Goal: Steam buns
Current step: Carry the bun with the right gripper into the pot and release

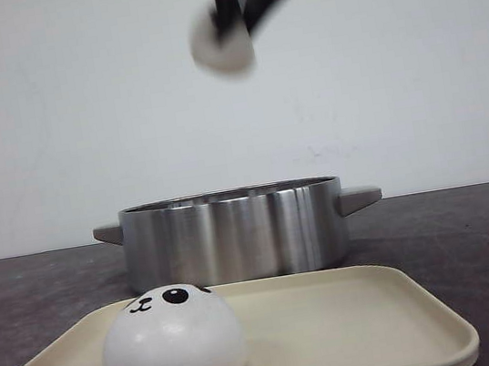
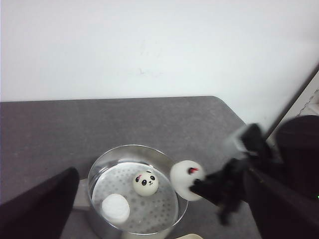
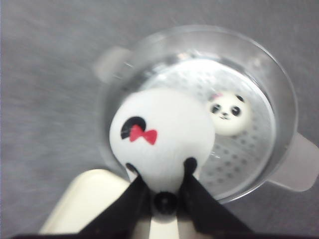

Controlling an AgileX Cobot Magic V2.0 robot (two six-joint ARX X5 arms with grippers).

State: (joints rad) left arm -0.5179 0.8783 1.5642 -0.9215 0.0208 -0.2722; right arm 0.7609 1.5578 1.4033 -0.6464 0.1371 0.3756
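Note:
My right gripper (image 3: 162, 172) is shut on a white bun with a red bow (image 3: 162, 137) and holds it high above the near rim of the steel pot (image 1: 234, 235). It shows blurred at the top of the front view (image 1: 222, 46) and in the left wrist view (image 2: 185, 180). Two buns lie on the perforated steamer plate in the pot: a panda-faced one (image 2: 145, 183) and one with its face hidden (image 2: 115, 208). A fourth bun (image 1: 171, 341) sits on the left of the cream tray (image 1: 366, 321). My left gripper (image 2: 164, 219) is open and empty, high above the pot.
The pot has side handles (image 1: 359, 197) and stands on a dark grey table (image 1: 473, 232) against a white wall. The tray lies in front of the pot at the table's near edge. The table's right edge shows in the left wrist view (image 2: 234, 119).

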